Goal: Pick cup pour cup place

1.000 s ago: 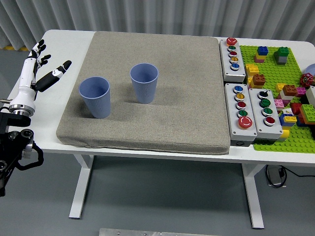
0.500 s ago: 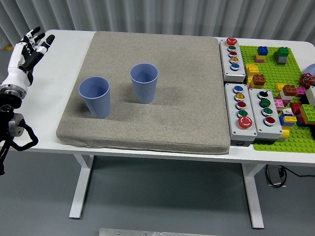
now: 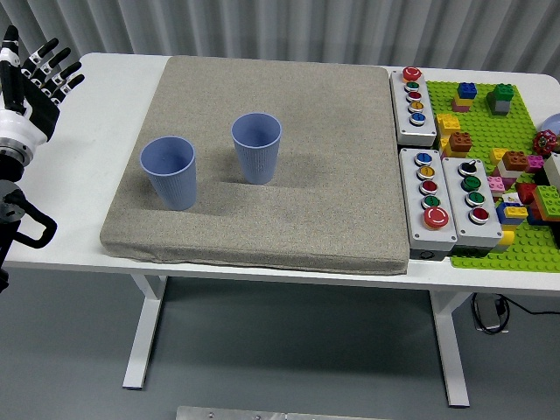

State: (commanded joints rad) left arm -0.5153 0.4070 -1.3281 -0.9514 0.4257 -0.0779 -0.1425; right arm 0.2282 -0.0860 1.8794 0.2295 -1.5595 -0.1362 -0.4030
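So the left hand (image 3: 31,74) is way out at the far-left edge of the white tabletop (image 3: 92,188), fingers spread apart and pointing up, holding nothing. The right arm isn't visible at all, so the left looks like the one to do the pick.

Both cups are blue ribbed plastic, standing upright with mouths open to the top, on the grey felt mat (image 3: 332,166). From the hand, the nearer blue cup (image 3: 169,172) lies at about 4 o'clock, well apart from it, close to the mat's left edge. The second blue cup (image 3: 256,147) sits at roughly 2 o'clock from the first, near but not touching, with a clear gap between them.

My read: the whole next move hinges on that hand swinging right and down toward the nearer cup, and since the cup's long axis is vertical, a side-on wrap grasp makes sense. Can't tell if either cup has anything in it.
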